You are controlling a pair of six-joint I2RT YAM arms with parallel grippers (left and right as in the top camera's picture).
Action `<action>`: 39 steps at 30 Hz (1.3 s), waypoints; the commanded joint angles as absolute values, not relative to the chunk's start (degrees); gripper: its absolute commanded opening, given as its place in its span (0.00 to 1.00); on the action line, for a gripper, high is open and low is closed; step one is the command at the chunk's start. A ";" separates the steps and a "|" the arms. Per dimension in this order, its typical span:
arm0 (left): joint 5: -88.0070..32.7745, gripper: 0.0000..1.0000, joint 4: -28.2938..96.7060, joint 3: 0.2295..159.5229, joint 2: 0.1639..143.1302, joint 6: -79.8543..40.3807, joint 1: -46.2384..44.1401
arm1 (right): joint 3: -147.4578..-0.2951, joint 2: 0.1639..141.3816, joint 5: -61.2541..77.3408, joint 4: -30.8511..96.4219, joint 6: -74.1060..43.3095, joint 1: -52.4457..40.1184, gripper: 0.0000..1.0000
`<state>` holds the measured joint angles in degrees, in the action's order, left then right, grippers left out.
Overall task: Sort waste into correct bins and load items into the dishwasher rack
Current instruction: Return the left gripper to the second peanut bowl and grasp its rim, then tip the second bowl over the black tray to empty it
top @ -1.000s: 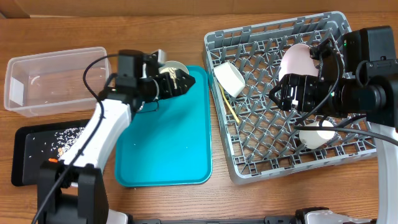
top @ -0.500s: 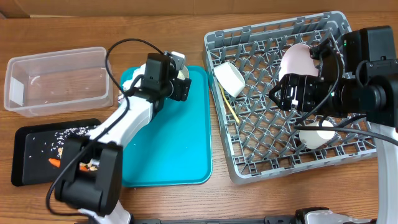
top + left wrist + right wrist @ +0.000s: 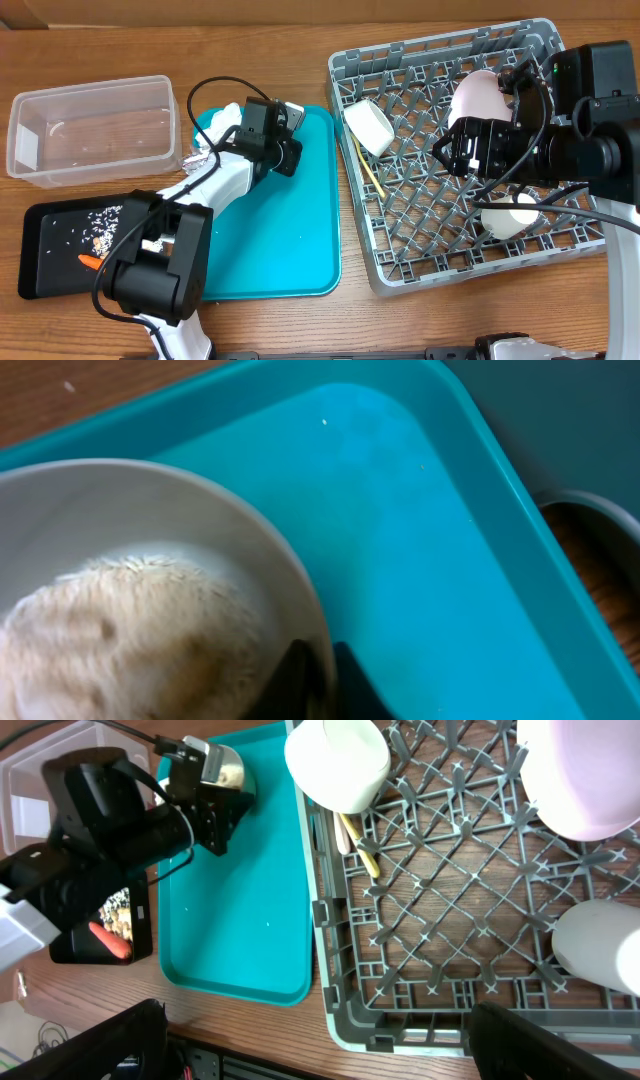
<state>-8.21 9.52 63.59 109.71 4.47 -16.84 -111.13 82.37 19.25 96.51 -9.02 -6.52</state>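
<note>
A pale bowl (image 3: 150, 510) holding beige crumbs (image 3: 120, 630) sits at the far edge of the teal tray (image 3: 270, 240). My left gripper (image 3: 315, 680) is shut on the bowl's rim, one finger inside and one outside. From overhead the left gripper (image 3: 288, 135) hides most of the bowl. My right gripper (image 3: 465, 150) hangs open and holds nothing above the grey dishwasher rack (image 3: 400, 250). The rack holds a white cup (image 3: 368, 125), a yellow spoon (image 3: 368, 172), a pink plate (image 3: 478, 95) and another bowl (image 3: 510, 215).
The clear tub (image 3: 90, 130) stands at the far left. In front of it is the black tray (image 3: 45, 270) with crumbs and an orange carrot (image 3: 90, 262). A small silvery crumpled piece (image 3: 196, 160) lies on the teal tray, at its left edge.
My left arm came down at the tray's far edge and its gripper went from open to shut on the bowl's rim. The right arm has not moved.
</note>
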 commanded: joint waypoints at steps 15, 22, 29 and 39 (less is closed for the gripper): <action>-12.47 0.04 27.86 63.68 99.44 -0.82 -16.95 | -111.37 82.41 19.35 96.84 -9.02 -6.74 1.00; -13.17 0.04 40.95 65.54 86.94 -8.23 -16.91 | -111.37 82.41 19.33 97.03 -9.02 -6.74 1.00; -16.14 0.04 52.40 65.54 73.12 -16.53 -13.15 | -111.39 82.41 19.35 97.03 -9.02 -6.74 1.00; -28.86 0.04 62.17 63.94 65.71 -9.08 16.53 | -111.37 82.41 19.35 97.03 -9.02 -6.74 1.00</action>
<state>-19.00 62.39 64.49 66.61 -14.35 7.14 -111.13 82.37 19.25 97.14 -9.02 -6.52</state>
